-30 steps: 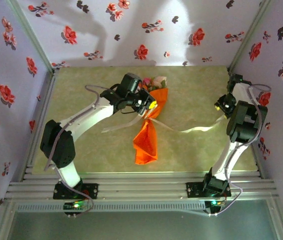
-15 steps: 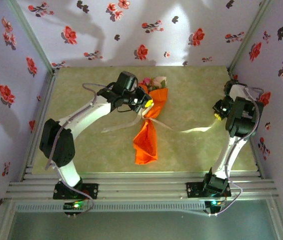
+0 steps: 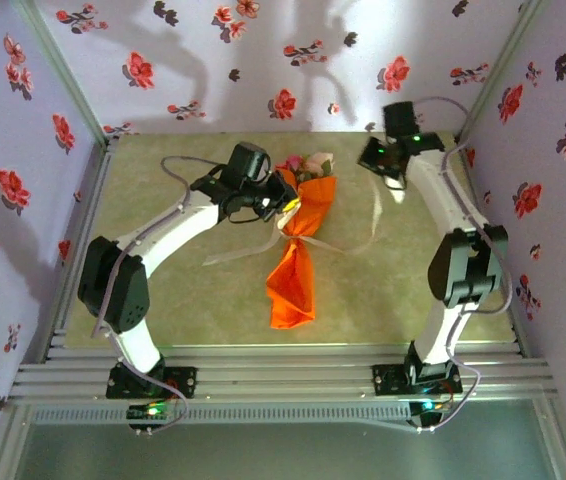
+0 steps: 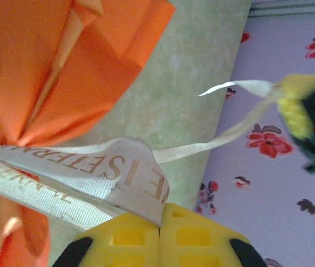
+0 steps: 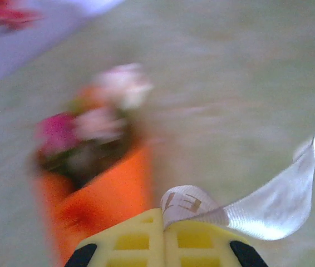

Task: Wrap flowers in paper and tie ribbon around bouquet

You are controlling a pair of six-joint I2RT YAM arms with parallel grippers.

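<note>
On the mottled green table point(image 3: 393, 290), a creased orange paper bouquet point(image 3: 293, 275) lies centrally, blooms point(image 3: 308, 162) toward 12 o'clock, its pinched waist looped by woven cream ribbon point(image 4: 129, 167), which the left gripper point(image 4: 160, 222) at 11 o'clock and the right gripper point(image 5: 163, 219) at 2 o'clock each pinch with jaws closed.

A mottled green table point(image 3: 383, 300) stands between lilac, red-flowered wallpaper point(image 3: 113, 40) walls.

The left arm point(image 3: 168, 238) reaches forward and rightward, elbow bent. The left tool point(image 3: 285, 206) is closed, its yellow fingertips point(image 4: 135, 239) meeting on the ribbon point(image 4: 127, 169). The right arm point(image 3: 453, 215) stretches far forward, wrist turned left. The right tool point(image 3: 376, 165) pinches ribbon too, fingertips together.
</note>
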